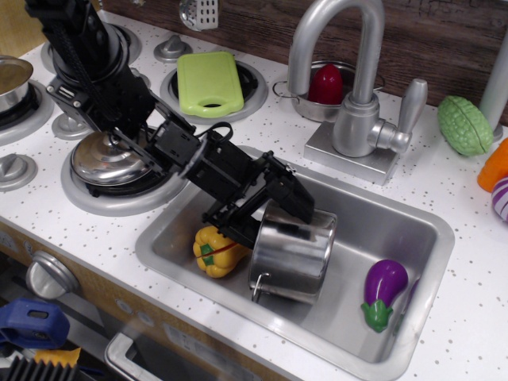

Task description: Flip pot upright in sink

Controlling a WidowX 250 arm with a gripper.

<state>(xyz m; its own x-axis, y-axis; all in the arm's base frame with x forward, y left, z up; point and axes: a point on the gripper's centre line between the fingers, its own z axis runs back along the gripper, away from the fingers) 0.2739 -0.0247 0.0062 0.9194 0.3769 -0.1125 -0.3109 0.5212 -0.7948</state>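
Pot (292,255) is what we see first: a shiny stainless-steel cylinder with mirror-smooth walls, lying on its side in the sink (397,218), mouth to the left, a small wire loop handle poking out at its lower left edge. Its flat base faces right. The sink is a rectangular brushed-metal basin with rounded corners, set into a white speckled countertop (468,309).

Our black gripper (278,216) reaches down from the left, its angular matte fingers spread to either side of the pot's upper left edge. One finger (295,198) lies over the pot's side wall, the other sits lower by the mouth near the pepper. We cannot tell whether the fingers actually press the steel or only bracket it.

Just beside the pot on its left sits a glossy yellow pepper (216,249) with a green stem, lobed and plastic-looking, touching or nearly touching the pot wall. Well apart, at the right end of the basin, lies a purple eggplant (382,290) with a green cap.

Behind the sink we see a curved matte-silver faucet (349,71), and behind that a smaller steel pot (308,101) holding a red item. A domed steel lid (111,155) with a knob rests on a burner at left, and a lime-green cutting board (209,82) lies farther back.
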